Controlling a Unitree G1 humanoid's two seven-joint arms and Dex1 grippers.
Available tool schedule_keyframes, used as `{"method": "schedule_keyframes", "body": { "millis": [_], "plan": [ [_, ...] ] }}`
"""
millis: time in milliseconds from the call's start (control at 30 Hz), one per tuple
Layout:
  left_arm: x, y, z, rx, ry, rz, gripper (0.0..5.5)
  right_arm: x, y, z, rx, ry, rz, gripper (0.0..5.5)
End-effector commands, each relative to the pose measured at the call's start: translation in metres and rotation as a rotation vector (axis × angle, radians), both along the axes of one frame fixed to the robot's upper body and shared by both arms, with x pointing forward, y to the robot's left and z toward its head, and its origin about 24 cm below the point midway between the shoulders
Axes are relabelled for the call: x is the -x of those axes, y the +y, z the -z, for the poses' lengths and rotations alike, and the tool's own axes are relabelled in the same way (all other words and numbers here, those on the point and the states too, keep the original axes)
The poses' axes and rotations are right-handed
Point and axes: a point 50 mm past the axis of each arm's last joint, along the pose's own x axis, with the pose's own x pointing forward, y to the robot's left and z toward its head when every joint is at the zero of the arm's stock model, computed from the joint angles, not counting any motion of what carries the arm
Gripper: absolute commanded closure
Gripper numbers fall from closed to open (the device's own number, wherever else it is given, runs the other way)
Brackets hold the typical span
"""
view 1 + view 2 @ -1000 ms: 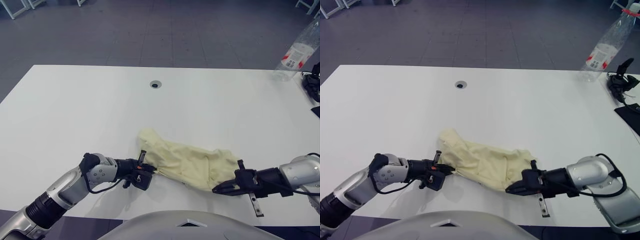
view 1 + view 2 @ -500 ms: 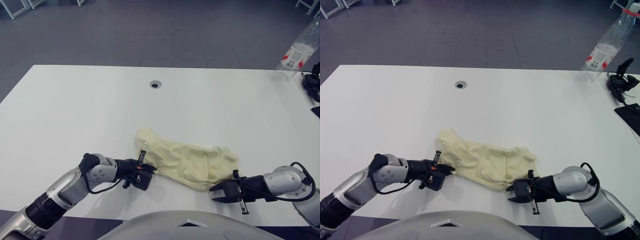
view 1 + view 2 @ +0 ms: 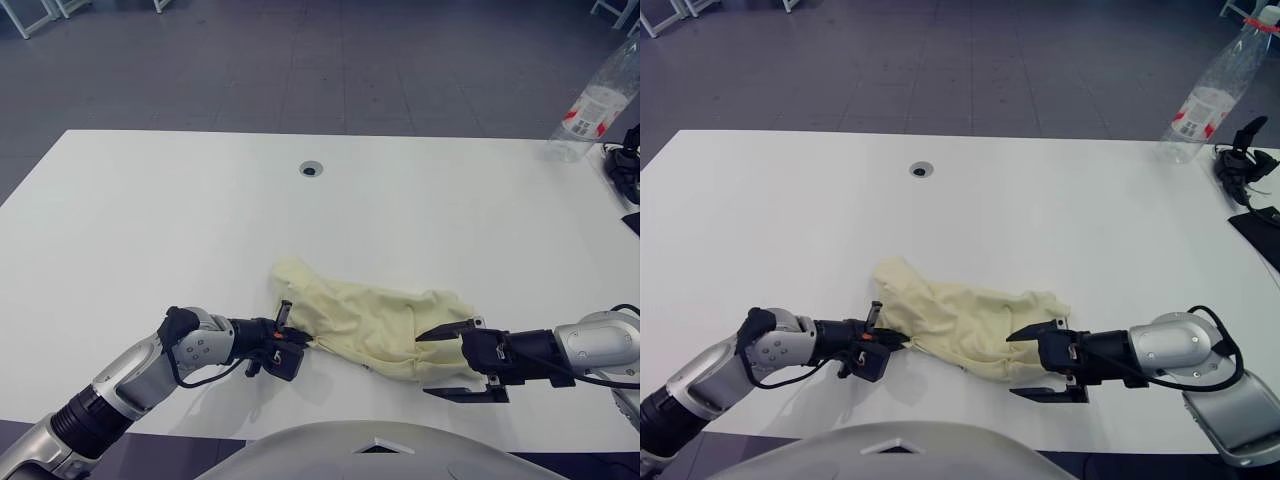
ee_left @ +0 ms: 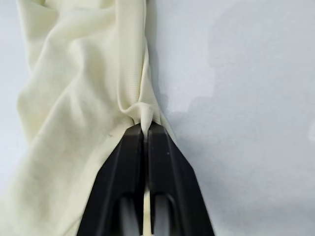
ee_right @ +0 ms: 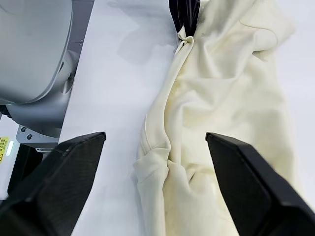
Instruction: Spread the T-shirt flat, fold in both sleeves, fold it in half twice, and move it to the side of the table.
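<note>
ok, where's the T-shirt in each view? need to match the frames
Left eye view: T-shirt bunched near the table's front edge, between left gripper and right gripper.
Right eye view: same spot, further left in frame.
Left wrist view: T-shirt bunched ahead of the shut fingertips.
Right wrist view: T-shirt stretches away between the open fingers.
Shared landmark: left gripper's pinch on the T-shirt's edge.

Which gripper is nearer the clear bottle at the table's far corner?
Right. The right gripper, open at the T-shirt's right end, is on the bottle's side; the left gripper, shut on the opposite end, lies farther.
</note>
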Motion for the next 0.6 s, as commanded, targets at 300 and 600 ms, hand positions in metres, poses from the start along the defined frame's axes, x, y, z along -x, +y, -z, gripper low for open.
{"method": "schedule_keyframes", "body": {
  "millis": [300, 600],
  "plan": [
    [0.019, 0.031, 0.039, -0.285, 0.170, -0.067, 5.50, -0.001, 0.002, 0.017, -0.002, 0.196, 0.058, 0.11],
    [0.021, 0.030, 0.039, -0.281, 0.173, -0.070, 5.50, 0.003, 0.015, 0.005, -0.061, 0.227, 0.037, 0.11]
  ]
}}
